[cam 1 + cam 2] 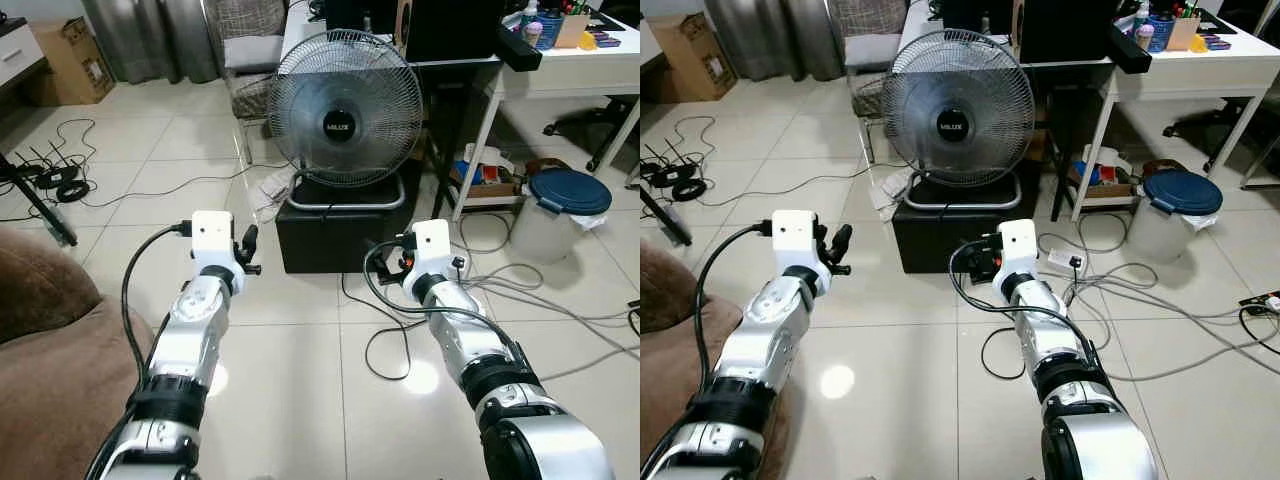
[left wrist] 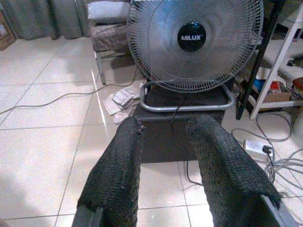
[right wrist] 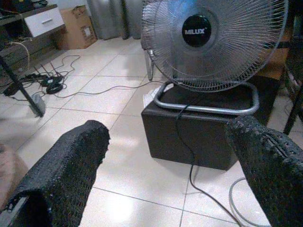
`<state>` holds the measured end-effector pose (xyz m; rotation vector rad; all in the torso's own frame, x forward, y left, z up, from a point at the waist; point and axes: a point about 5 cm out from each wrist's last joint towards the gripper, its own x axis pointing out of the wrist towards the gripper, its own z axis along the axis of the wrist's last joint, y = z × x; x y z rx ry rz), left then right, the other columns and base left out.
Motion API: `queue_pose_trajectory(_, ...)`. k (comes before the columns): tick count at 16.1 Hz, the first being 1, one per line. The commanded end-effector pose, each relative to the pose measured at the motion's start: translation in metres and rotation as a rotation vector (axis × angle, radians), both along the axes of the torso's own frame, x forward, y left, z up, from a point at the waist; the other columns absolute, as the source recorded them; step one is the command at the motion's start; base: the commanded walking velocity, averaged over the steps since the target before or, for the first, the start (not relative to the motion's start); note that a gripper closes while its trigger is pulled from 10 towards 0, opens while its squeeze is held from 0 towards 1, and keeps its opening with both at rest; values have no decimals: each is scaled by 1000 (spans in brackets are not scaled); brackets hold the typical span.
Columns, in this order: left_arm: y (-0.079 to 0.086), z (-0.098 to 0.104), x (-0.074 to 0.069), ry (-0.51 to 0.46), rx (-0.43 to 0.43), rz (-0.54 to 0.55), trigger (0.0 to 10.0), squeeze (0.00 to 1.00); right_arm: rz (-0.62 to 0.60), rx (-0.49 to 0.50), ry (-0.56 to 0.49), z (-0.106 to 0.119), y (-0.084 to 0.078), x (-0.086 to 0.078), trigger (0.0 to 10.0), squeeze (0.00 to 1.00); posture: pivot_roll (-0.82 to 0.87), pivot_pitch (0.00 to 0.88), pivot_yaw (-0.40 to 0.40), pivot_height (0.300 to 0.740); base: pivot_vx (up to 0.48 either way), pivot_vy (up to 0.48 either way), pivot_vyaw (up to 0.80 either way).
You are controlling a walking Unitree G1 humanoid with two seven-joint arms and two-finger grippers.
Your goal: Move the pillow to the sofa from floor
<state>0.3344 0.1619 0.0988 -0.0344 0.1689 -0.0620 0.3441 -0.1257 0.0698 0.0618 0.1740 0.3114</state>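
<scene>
- A brown sofa [image 1: 50, 370] fills the lower left corner, beside the left arm; a rounded brown cushion-like hump [image 1: 35, 280] sits on it, and whether that is the pillow cannot be told.
- On the tiled floor [image 1: 290, 400] no pillow can be made out ahead of either end effector.
- Black cables [image 1: 60, 180] lie tangled on the floor at far left.
- The left end effector [image 2: 163, 142] is raised over bare tiles, its two black fingers [image 2: 118, 175] parted with a moderate gap, nothing between them.
- Straight ahead stands a grey fan [image 1: 345, 105] on a black box [image 1: 340, 235].
- The right end effector [image 3: 165, 142] hovers near the box's right front corner, fingers spread wide and empty.
- A white power strip [image 1: 1065, 260] and loose cords lie just right of it.
- A white desk [image 1: 570, 65] stands at upper right, with a blue-lidded bin [image 1: 560, 210] on the floor beside it.
</scene>
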Motion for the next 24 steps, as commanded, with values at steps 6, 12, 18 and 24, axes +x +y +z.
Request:
queue_pose_trajectory(6,-2,2,5,-1,0,-17,10000,0,-3,-2,-2,3,3,3,10000,0,-109,0,88,740,0,0,86)
queue_pose_trajectory(12,-2,0,1,2,4,-14,10000,0,17,-14,8,0,4,1,10000,0,-100,0,74,740,0,0,755)
queue_pose_trajectory(18,-2,0,0,1,15,-27,10000,0,16,-13,4,0,4,0,10000,0,-98,0,81,740,0,0,734)
queue_pose_trajectory(24,-4,-6,-5,24,15,-37,10000,0,4,-29,17,-5,-5,-4,10000,0,-110,0,86,740,0,0,709)
